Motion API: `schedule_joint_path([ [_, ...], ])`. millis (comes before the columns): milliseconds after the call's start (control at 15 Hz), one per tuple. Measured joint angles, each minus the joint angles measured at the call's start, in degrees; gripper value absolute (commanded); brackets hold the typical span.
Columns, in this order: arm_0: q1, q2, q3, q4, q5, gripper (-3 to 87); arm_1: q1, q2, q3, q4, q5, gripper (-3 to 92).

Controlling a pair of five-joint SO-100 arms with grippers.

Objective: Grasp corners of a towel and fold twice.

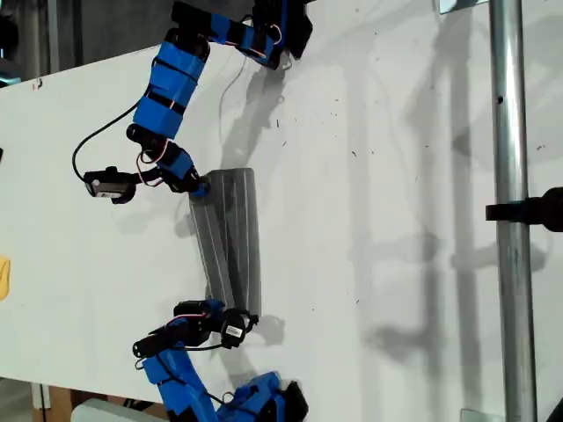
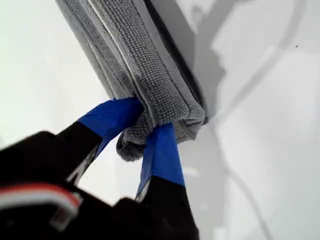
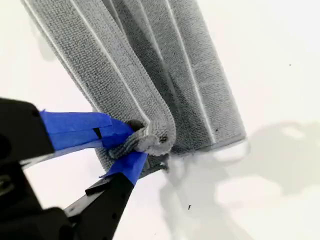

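The towel lies on the white table as a long narrow folded strip, left of centre in the exterior view, with one arm at each end. In the first wrist view, my first gripper has its blue-taped fingers clamped on a bunched corner at one end of the strip, the layers stacked above the pinch. In the second wrist view, my second gripper is likewise closed on a crumpled corner at the strip's other end, where the fold curls over. Which end each arm holds in the exterior view cannot be told. A metal pole stands at that view's right.
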Motion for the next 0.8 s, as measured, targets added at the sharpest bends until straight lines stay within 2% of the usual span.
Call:
schedule_joint_path([
  [200,2.4,0.0,3.2,-2.6,-2.8,-2.4,-3.4,-3.2,5.1,-0.9,2.9,-0.3],
  [333,6.7,0.0,7.6,-6.8,-6.2,-2.4,-6.6,-6.9,8.3,-1.1,6.0,-0.3],
  [533,7.0,-2.3,13.7,-12.9,-7.2,-0.3,-6.6,-12.7,8.5,-4.1,7.3,0.0],
  [600,6.6,-3.3,14.5,-13.6,-7.0,11.5,-6.1,-12.8,8.5,-4.3,7.4,10.6],
  [667,5.8,-4.6,14.6,-13.8,-6.6,28.0,-5.4,-12.8,8.4,-4.2,7.4,20.3],
  [800,4.6,-4.7,14.8,-12.2,-5.7,30.8,-4.4,-12.7,8.8,-0.3,8.1,26.4],
])
